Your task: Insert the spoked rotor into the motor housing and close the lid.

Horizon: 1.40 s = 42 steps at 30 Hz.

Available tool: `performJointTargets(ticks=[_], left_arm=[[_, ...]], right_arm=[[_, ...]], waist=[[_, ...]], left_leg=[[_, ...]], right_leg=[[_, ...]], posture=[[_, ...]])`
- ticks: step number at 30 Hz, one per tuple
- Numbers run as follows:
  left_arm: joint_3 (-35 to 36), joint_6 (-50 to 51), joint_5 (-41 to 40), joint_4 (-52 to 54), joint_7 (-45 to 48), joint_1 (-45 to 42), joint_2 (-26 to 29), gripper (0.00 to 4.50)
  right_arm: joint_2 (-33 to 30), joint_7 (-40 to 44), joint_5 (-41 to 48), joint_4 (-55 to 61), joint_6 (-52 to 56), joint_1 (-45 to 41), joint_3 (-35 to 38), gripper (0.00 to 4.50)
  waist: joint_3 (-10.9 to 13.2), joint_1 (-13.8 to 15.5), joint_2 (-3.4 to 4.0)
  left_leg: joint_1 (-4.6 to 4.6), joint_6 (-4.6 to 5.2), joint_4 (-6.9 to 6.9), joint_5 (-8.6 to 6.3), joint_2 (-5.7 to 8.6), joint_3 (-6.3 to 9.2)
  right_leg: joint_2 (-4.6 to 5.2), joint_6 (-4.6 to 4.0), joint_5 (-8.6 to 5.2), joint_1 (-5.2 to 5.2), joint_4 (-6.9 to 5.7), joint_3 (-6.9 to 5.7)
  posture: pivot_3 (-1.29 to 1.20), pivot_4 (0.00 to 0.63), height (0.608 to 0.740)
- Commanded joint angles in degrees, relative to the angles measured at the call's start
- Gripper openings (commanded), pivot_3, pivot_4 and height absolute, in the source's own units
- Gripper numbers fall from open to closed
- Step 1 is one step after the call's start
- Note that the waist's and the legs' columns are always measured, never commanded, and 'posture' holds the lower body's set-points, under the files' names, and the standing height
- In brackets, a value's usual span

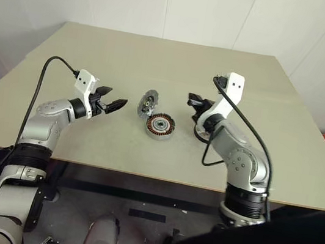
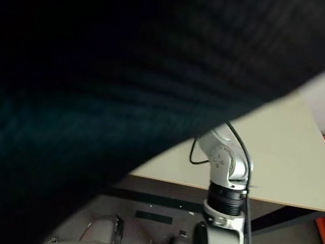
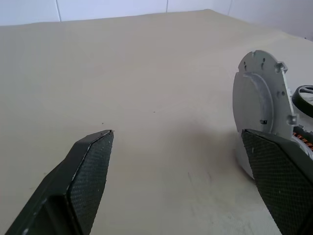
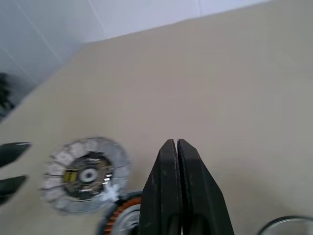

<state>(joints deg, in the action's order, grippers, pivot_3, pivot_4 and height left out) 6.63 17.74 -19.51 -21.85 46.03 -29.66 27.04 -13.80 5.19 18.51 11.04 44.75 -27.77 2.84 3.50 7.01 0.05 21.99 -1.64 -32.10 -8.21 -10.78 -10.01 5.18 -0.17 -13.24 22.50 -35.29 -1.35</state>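
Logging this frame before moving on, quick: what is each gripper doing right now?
Left gripper: open, holding nothing, beside the lid.
Right gripper: shut, nothing between its fingers.

Left eye view: high, looking forward and down over the table (image 1: 85, 141), both arms in frame. Right eye view: same aim, largely blocked by something dark close to the lens. Left wrist view: low over the tabletop, close behind the lid (image 3: 261, 105). Right wrist view: higher, facing the lid's ribbed side. Both wrist views share the lid and the motor housing (image 4: 122, 218).
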Motion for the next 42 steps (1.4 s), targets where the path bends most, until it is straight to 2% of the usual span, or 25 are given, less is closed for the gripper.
performJointTargets(ticks=[1, 2, 8, 11, 16, 19, 21, 23, 25, 28, 34, 42], left_arm=[[0.3, -1.65, 0.23, 0.1, 0.59, -1.91, 0.3, 4.45], [0.27, -1.79, 0.32, -0.16, 0.68, -2.04, 0.27, 4.45], [0.03, -2.4, 0.7, -2.14, 1.52, -3.31, 0.19, 4.45], [-0.33, -2.91, 1.02, -3.22, 1.92, -3.95, -0.11, 4.45], [-0.89, -3.65, 1.47, -4.67, 2.58, -4.76, -0.3, 4.45], [-1.04, -3.94, 1.71, -5.56, 2.96, -5.38, -0.38, 4.45], [-1.07, -4.17, 1.94, -6.08, 3.12, -5.73, -0.46, 4.45], [-1.24, -4.39, 2.19, -6.35, 3.31, -5.91, -0.59, 4.45], [-1.48, -4.6, 2.41, -6.41, 3.48, -6.0, -0.6, 4.45], [-1.52, -4.79, 2.54, -6.76, 3.67, -6.32, -0.44, 4.45], [-1.24, -4.73, 2.61, -6.35, 3.9, -6.04, 0.16, 4.45], [-1.36, -4.59, 2.87, -5.8, 3.98, -5.44, 0.38, 4.45]], right_arm=[[-9.25, 5.65, -9.3, -2.7, -8.14, 3.52, -6.83, 0.41], [-10.39, 6.52, -8.92, -2.65, -8.06, 5.14, -6.12, 0.58], [-11.27, 7.13, -10.91, 0.63, -9.42, 12.18, -4.88, 2.49], [-12.57, 6.37, -15.21, 0.85, -15.17, 14.97, -6.07, 2.49], [-11.44, 5.08, -15.77, 2.36, -20.35, 18.71, -2.14, 2.49], [-0.24, 0.64, 1.17, 5.63, -6.55, 17.25, 11.24, 2.49], [7.47, -6.22, 12.8, 5.56, 1.12, 13.78, 21.29, 2.49], [12.25, -13.41, 21.58, 3.56, 5.11, 9.72, 30.12, 2.49], [14.66, -18.47, 27.39, 2.29, 7.83, 6.79, 34.77, 2.49], [16.32, -23.66, 31.87, 1.03, 10.27, 4.93, 37.49, 2.49], [18.63, -29.46, 39.6, -3.05, 13.17, 6.66, 40.03, 2.49], [17.24, -29.46, 46.98, -5.49, 18.79, 10.47, 36.02, 2.49]], waist=[[0.01, 0.27, -0.02], [0.01, 0.2, -0.02], [0.01, -0.11, -0.01], [0.01, 0.0, -0.01], [0.01, 0.02, -0.01], [0.0, 0.03, 0.0], [0.0, -0.13, 0.0], [0.0, -0.3, 0.02], [0.0, -0.27, 0.02], [0.0, -0.17, 0.02], [0.0, -0.04, 0.03], [-0.02, -0.1, 0.01]], left_leg=[[0.0, 0.0, 0.0, 0.0, 0.0, 0.02], [-0.02, 0.0, 0.0, 0.0, -0.03, 0.02], [0.0, 0.17, -0.03, -0.1, -0.08, -0.01], [0.01, 0.35, -0.08, -0.21, -0.07, -0.02], [-0.02, 0.55, -0.13, -0.33, -0.07, -0.02], [-0.04, 0.57, -0.13, -0.34, -0.09, -0.02], [-0.08, 0.59, -0.13, -0.35, -0.09, -0.02], [-0.11, 0.59, -0.14, -0.35, -0.1, -0.03], [-0.13, 0.58, -0.14, -0.35, -0.06, -0.04], [-0.13, 0.55, -0.1, -0.33, -0.08, -0.04], [0.01, 0.36, -0.06, -0.21, -0.04, -0.05], [0.02, 0.28, -0.05, -0.17, -0.08, -0.05]], right_leg=[[0.0, 0.03, 0.02, -0.07, 0.08, -0.02], [-0.02, 0.03, 0.02, -0.09, 0.1, -0.02], [-0.07, -0.38, 0.23, 0.0, 0.07, -0.02], [-0.04, -0.39, 0.23, -0.02, 0.09, -0.02], [-0.03, -0.36, 0.21, -0.1, 0.12, -0.03], [-0.04, -0.35, 0.21, -0.11, 0.11, -0.04], [-0.03, -0.39, 0.22, -0.1, 0.08, -0.03], [-0.03, -0.41, 0.23, -0.09, 0.06, -0.03], [-0.01, -0.41, 0.24, -0.08, 0.02, -0.02], [-0.02, -0.41, 0.23, -0.07, 0.0, -0.04], [0.0, -0.45, 0.21, 0.07, 0.0, -0.05], [-0.02, -0.09, 0.01, 0.11, -0.01, -0.06]], posture=[[0.0, 0.0, 0.74], [0.0, 0.0, 0.74], [0.0, 0.0, 0.74], [0.0, 0.0, 0.74], [0.0, 0.0, 0.74], [0.0, 0.0, 0.74], [0.0, 0.0, 0.74], [0.0, 0.0, 0.74], [0.0, 0.0, 0.74], [0.0, 0.0, 0.74], [0.0, 0.0, 0.74], [0.0, 0.0, 0.74]])
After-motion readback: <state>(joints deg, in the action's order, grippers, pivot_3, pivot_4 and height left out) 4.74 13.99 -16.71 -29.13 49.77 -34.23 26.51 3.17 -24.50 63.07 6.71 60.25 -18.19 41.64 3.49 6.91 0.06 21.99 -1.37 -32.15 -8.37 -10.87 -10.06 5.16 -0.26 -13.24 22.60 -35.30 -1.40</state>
